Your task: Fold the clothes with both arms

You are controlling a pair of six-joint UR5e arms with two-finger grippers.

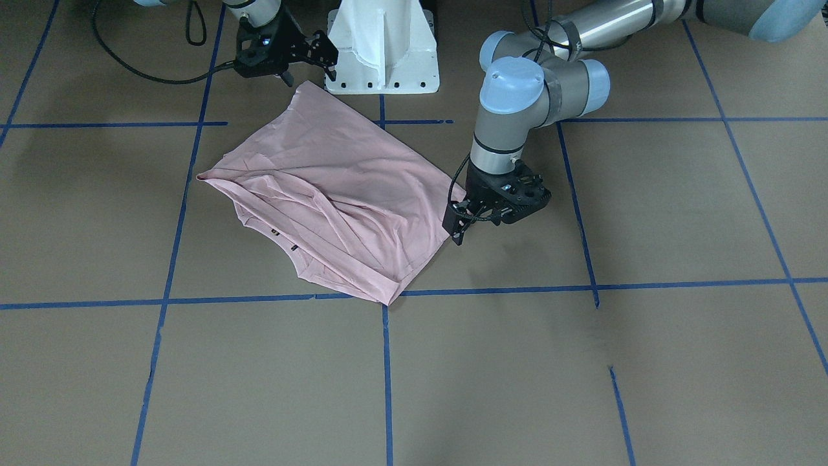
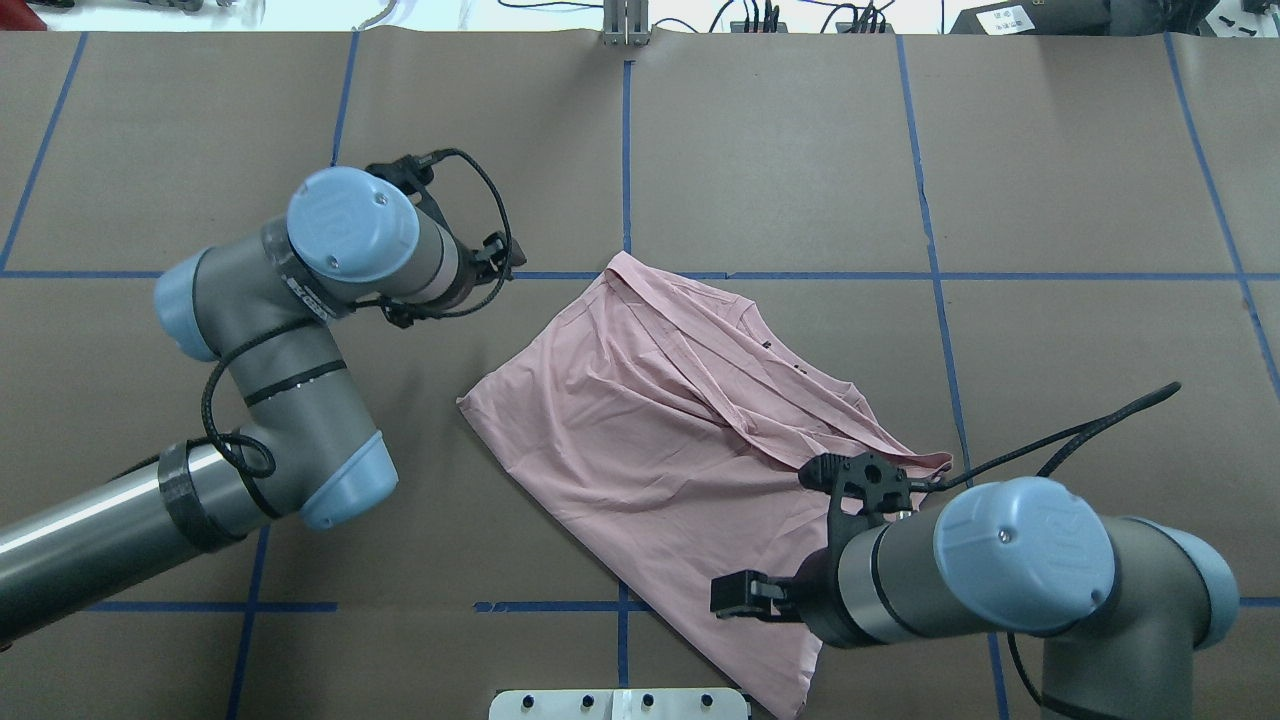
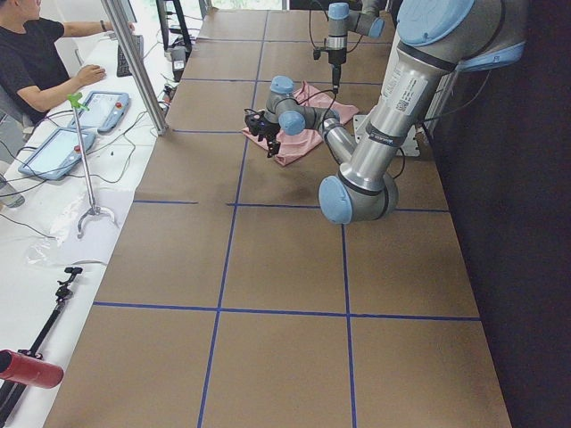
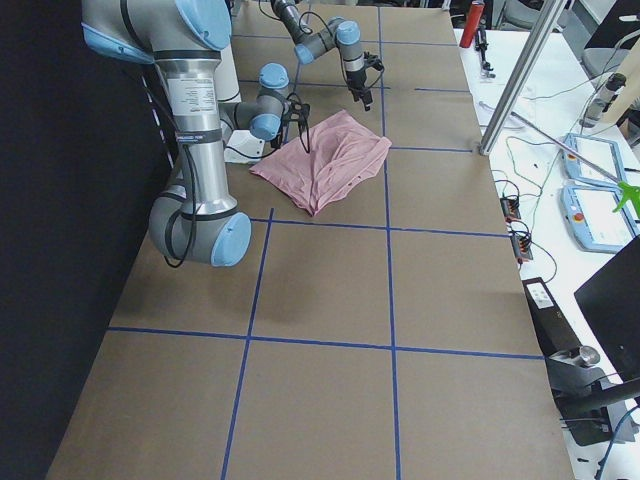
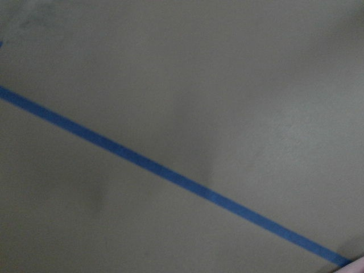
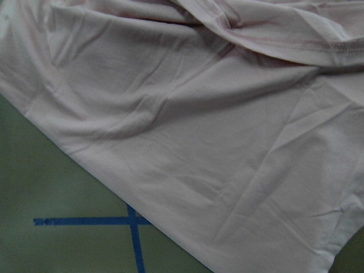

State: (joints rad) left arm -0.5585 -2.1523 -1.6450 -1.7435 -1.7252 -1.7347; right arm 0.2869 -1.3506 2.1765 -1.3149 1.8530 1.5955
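Fold setup
The right claw (image 2: 765, 535) gapes above the T-shirt (image 2: 640, 440), left claw (image 1: 457, 228) open — both should pinch matching corners together.

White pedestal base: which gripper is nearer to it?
Right. The right gripper hangs just beside the base; the left gripper is farther out, at the T-shirt edge away from it.

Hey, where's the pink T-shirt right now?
Overhead view: the pink T-shirt lies rumpled at the middle of the table, its near corner beside the white pedestal base, with the right claw over its near right part.
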